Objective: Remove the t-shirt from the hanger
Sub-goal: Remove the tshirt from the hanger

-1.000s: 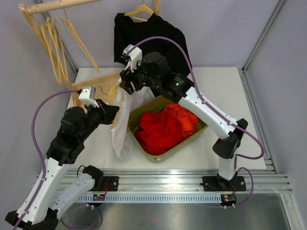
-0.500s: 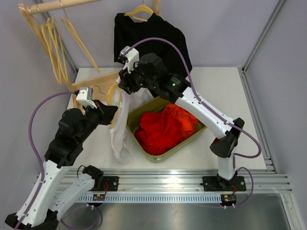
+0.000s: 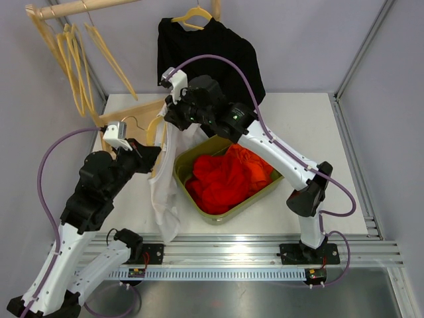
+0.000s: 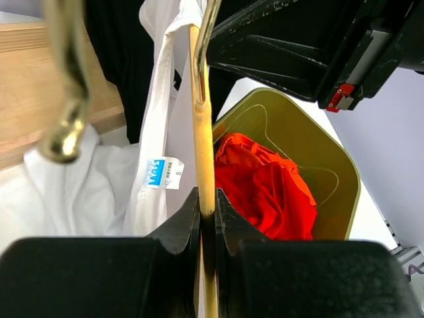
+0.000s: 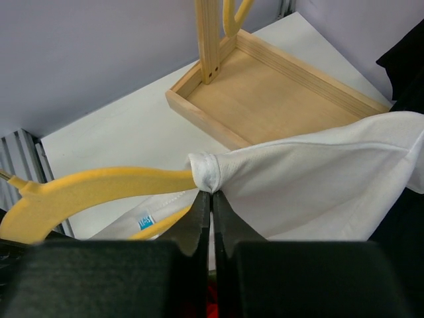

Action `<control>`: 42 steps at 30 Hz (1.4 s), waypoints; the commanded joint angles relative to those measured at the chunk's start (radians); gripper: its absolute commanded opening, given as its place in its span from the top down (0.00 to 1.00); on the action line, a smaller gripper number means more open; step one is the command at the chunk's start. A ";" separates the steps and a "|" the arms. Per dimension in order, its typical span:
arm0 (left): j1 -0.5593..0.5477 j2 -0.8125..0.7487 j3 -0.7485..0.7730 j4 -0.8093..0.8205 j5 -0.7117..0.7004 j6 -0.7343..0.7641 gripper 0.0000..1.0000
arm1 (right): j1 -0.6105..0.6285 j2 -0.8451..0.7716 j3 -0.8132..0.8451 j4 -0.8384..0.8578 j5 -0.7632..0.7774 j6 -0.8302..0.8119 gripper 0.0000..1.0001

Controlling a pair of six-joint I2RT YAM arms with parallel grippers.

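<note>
A white t-shirt point(image 3: 164, 195) hangs on a yellow hanger point(image 3: 158, 130) between my two arms, left of the bin. My left gripper point(image 4: 207, 202) is shut on the hanger's thin yellow bar point(image 4: 201, 126), and the hanger's metal hook point(image 4: 65, 99) curves up at the left of that view. My right gripper point(image 5: 211, 193) is shut on the bunched collar of the t-shirt point(image 5: 311, 175), right where it wraps the yellow hanger's arm point(image 5: 99, 189). A small blue size label point(image 4: 163, 173) shows inside the neck.
An olive bin point(image 3: 228, 213) holding red garments point(image 3: 228, 175) sits just right of the shirt. A black t-shirt point(image 3: 212, 53) hangs at the back. Several empty hangers point(image 3: 76, 63) hang on a rod at the back left above a wooden tray point(image 5: 278, 93).
My right gripper has closed on the shirt's collar. The white shirt now hangs longer and lower toward the table's front edge. The left gripper keeps its hold on the hanger.
</note>
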 commanded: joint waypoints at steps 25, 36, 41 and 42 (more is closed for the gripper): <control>-0.001 0.039 -0.096 0.324 -0.080 0.115 1.00 | -0.014 0.033 0.303 -0.022 -0.590 0.090 1.00; -0.001 0.005 -0.159 0.263 0.064 0.203 1.00 | -0.234 0.079 0.528 0.079 -0.238 0.107 1.00; -0.001 -0.041 -0.176 0.188 0.110 0.252 1.00 | -0.281 0.107 0.546 0.142 -0.150 0.061 1.00; -0.001 -0.050 -0.176 0.182 0.122 0.260 1.00 | -0.282 0.111 0.541 0.151 -0.133 0.026 1.00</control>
